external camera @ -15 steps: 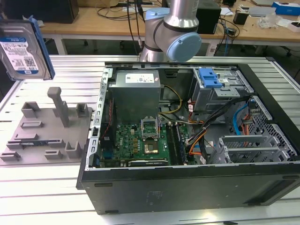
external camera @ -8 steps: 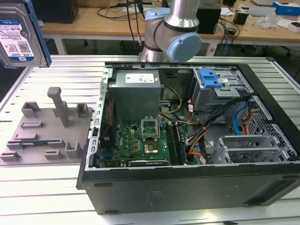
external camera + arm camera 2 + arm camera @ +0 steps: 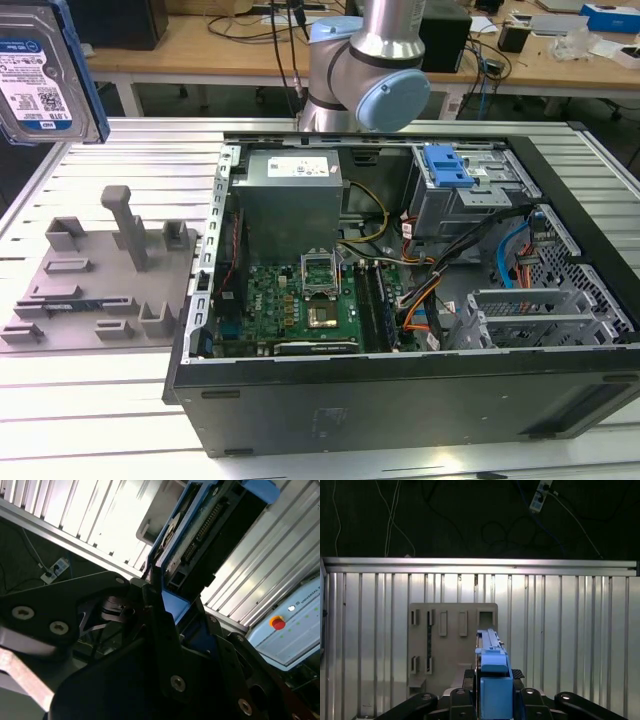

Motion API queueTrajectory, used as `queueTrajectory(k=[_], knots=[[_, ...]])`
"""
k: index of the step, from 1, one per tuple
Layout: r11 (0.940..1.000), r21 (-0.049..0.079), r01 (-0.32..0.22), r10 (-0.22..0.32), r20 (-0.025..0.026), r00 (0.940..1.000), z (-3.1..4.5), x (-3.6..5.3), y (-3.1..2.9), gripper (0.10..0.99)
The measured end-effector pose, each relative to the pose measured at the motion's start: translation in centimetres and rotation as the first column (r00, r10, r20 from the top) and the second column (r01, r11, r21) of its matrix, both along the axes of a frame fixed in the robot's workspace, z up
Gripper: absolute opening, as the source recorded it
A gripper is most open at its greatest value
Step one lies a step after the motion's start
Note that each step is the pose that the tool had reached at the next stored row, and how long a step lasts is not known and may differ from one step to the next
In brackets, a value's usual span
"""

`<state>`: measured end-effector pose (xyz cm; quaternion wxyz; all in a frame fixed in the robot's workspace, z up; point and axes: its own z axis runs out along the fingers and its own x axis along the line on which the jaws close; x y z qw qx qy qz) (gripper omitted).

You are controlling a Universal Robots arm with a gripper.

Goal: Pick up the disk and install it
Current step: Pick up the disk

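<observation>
Pinching the disk (image 3: pixel 45 75) near one blue carrier end in the gripper (image 3: pixel 495 692), holding it aloft at ten o'clock from the computer case (image 3: pixel 400 400), over the grey fixture (image 3: pixel 100 290), likely handling stiff, weighty and shock-sensitive, best gripped by its frame.

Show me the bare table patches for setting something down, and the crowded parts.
Bare slatted table lies on the camera side of the grey fixture plate and beyond it, beside the computer case. Inside the case is crowded: boards, cables, drive cage. The gripper holds the disk above the plate.
</observation>
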<state>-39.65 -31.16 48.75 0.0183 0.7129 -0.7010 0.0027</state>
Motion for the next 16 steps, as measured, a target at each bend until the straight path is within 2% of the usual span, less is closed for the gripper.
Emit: queueTrajectory(k=[4,10,16], knots=[[1.0000,0.000,0.001,-0.001,0.0000,1.0000,0.00,0.43,-0.15,0.369],[1.0000,0.000,0.001,-0.001,0.0000,1.0000,0.00,1.78,-0.54,0.369],[1.0000,0.000,0.001,-0.001,-0.0004,1.0000,0.00,3.92,-1.10,0.369]])
